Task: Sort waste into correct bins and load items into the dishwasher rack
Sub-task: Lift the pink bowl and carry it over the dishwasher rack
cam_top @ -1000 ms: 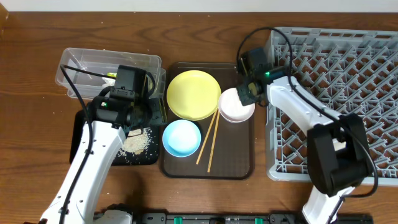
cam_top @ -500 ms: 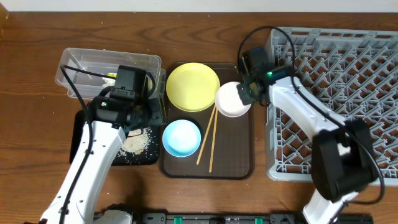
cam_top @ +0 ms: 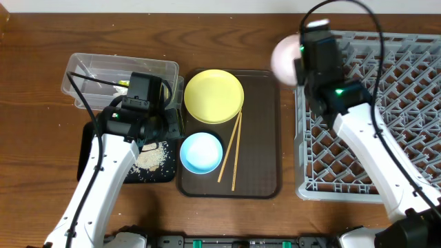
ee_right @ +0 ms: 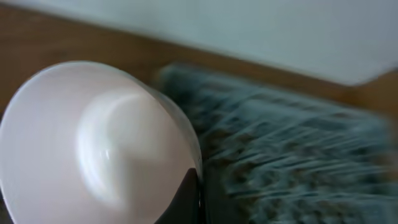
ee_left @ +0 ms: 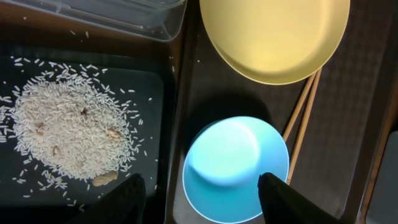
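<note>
My right gripper (cam_top: 302, 60) is shut on the rim of the white bowl (cam_top: 284, 58) and holds it in the air at the back left corner of the grey dishwasher rack (cam_top: 386, 103). In the right wrist view the bowl (ee_right: 93, 149) fills the left, pinched at the fingers (ee_right: 198, 196). My left gripper (ee_left: 205, 199) is open and empty above and to the left of the light blue bowl (ee_left: 236, 165). The yellow plate (cam_top: 213, 100) and two chopsticks (cam_top: 231, 155) lie on the brown tray (cam_top: 265, 165). Rice (ee_left: 68, 137) lies in the black tray (cam_top: 93, 155).
The clear tub (cam_top: 103, 76) stands behind the black tray, with a yellow-green wrapper (cam_top: 122, 84) inside by my left arm. The small cup is not in view. The rack takes up the right side of the table.
My right gripper has lifted the white bowl off the brown tray and carried it up and right to the rack's back left corner. The left arm has not moved.
</note>
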### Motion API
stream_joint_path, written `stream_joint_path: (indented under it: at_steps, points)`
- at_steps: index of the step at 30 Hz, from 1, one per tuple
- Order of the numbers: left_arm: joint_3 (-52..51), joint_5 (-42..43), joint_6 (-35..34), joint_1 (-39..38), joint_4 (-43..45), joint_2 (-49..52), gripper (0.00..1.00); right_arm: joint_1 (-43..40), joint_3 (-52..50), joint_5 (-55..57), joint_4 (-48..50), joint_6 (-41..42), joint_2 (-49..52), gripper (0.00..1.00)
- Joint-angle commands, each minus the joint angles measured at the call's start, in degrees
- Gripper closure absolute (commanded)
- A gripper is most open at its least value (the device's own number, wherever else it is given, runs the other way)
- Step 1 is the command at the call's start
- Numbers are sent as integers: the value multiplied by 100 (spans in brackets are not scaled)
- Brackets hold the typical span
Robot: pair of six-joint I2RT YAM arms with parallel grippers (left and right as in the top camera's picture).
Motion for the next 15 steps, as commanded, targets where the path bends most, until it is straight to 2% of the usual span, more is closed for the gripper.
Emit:
stream_joint_path:
  at_steps: [1, 4, 10, 15]
  points:
    - [17, -74, 55, 13, -20, -31, 39, -162, 33, 1506, 367, -968, 17, 99]
    - [17, -72, 55, 13, -13, -31, 39, -334, 33, 1910, 968, -1827, 90, 99]
    - [17, -72, 55, 13, 7, -31, 39, -752, 33, 1956, 1788, -3250, 350, 99]
    - [17, -72, 55, 13, 11, -31, 39, -918, 33, 2262, 1803, -3353, 540, 99]
